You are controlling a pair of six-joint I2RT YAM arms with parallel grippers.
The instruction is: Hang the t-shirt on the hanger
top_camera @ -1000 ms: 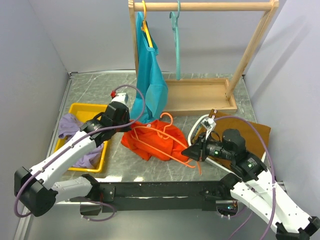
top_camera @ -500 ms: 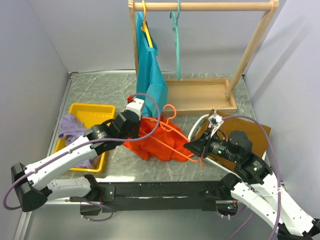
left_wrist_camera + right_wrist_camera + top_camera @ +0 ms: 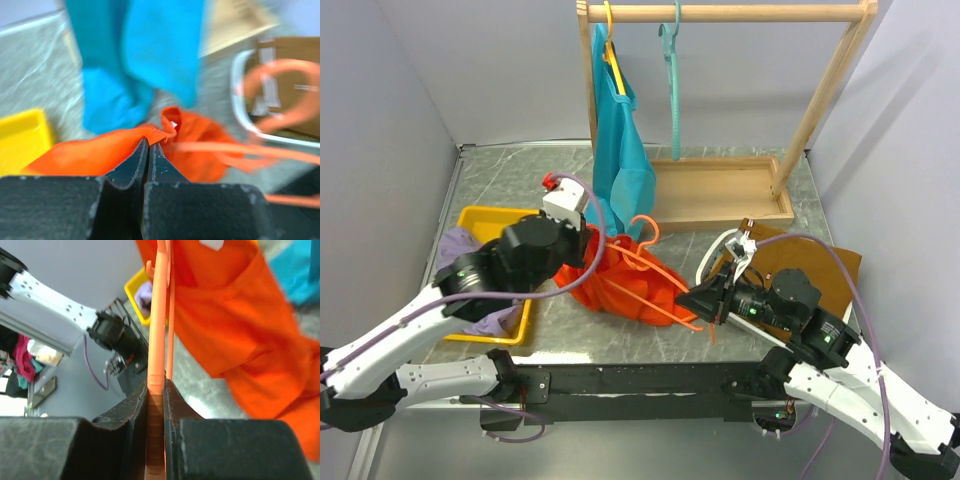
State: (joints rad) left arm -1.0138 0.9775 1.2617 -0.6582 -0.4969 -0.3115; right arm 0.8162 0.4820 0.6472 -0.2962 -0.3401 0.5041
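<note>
Dressing an orange hanger on a grey marbled counter (image 3: 510, 180), judged about midway. Pinching a raised edge of the orange-red t-shirt (image 3: 620, 285) in the left claw (image 3: 148, 146), fingers pressed together on the cloth with no gap showing. Gripping one end of the thin orange hanger (image 3: 158, 315) in the right claw (image 3: 156, 387), clamped hard on the plastic bar.

Bulk of the t-shirt bunched just ahead of and below the left claw, partly lifted off the counter. Hanger reaching away from the right claw and up across the cloth, hook end close to the left claw. Impossible to tell: far hanger arm inside the garment or merely lying on top.

Beyond the left claw, a teal-blue t-shirt (image 3: 620, 160) hung on a wooden rack (image 3: 720, 13). Off to the left of that claw, a yellow tray (image 3: 485, 215).

To do this step well, as a judgement from the pose: hold the pinched edge high and taut to keep an opening wide, then feed the hanger arm along its own length into that opening, not sideways. Go slowly. Avoid twisting the thin bar, likely to pivot in the right claw. Watch the hook for snagging on orange cloth or on the teal shirt close behind.
</note>
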